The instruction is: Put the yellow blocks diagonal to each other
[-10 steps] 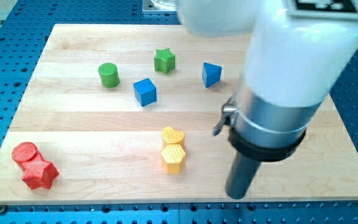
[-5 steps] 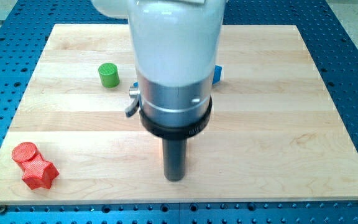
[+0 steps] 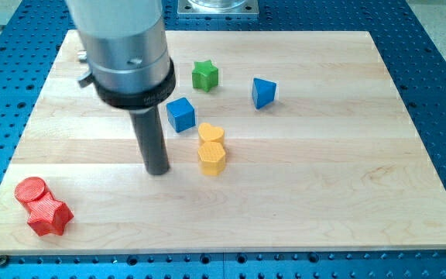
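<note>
A: Where are the two yellow blocks?

B: Near the middle of the wooden board. The yellow heart block sits toward the view's top and the yellow hexagon block just below it — touching, stacked in a straight column, not on a diagonal.

A: And the rod?

B: My tip rests on the board to the view's left of the hexagon, near it but apart. It is only a bare rod, with nothing to clamp or let go, so it holds nothing and touches no block.

A: Why stand there?

B: I'd judge it's a good side for a push toward the view's right — nudging the hexagon sideways would offset it from the heart and make the diagonal.

A: Anything in the way?

B: The blue cube is close above the heart, just up and left. The green star, the other blue block and the two red blocks at the view's bottom left are well apart.
</note>
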